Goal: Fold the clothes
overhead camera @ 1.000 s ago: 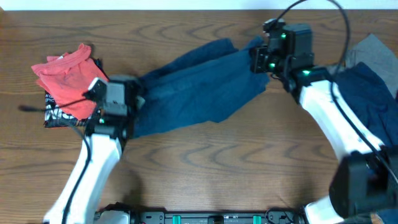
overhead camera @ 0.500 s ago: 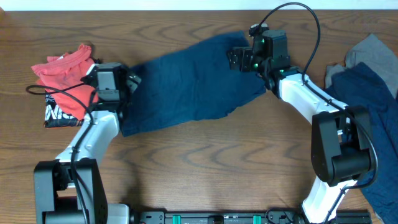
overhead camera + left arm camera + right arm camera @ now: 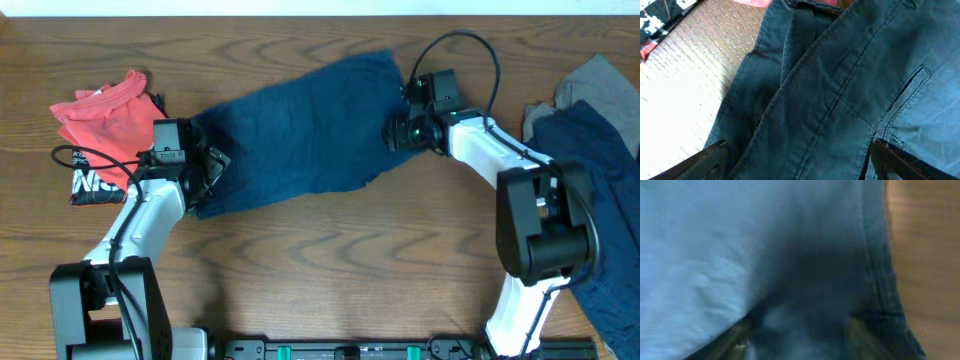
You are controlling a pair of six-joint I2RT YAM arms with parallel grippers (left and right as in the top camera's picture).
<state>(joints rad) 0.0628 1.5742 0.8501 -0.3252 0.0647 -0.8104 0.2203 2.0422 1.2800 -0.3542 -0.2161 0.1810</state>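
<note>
Trousers (image 3: 290, 135), hem perhaps under right hand (image 3: 399, 134)

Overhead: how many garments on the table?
5: navy trousers centre; red garment far left, overlapping a black-and-white printed piece; grey one and dark blue one at right edge. Piles may hide more.

Pants (image 3: 300, 130) dark navy, plain; in the left wrist view they read teal-blue with matching stitching. Top (image 3: 105, 120) red-coral, plain. Printed cloth (image 3: 90, 185) beneath it black with white lettering and red bits. Grey cloth (image 3: 595, 78) light grey, plain. Blue cloth (image 3: 590, 150) beside it dark navy. Worktop (image 3: 330, 260) brown, wood-grain pattern. Arms (image 3: 150, 215) white with black joints. Cable (image 3: 470, 45) black.
</note>
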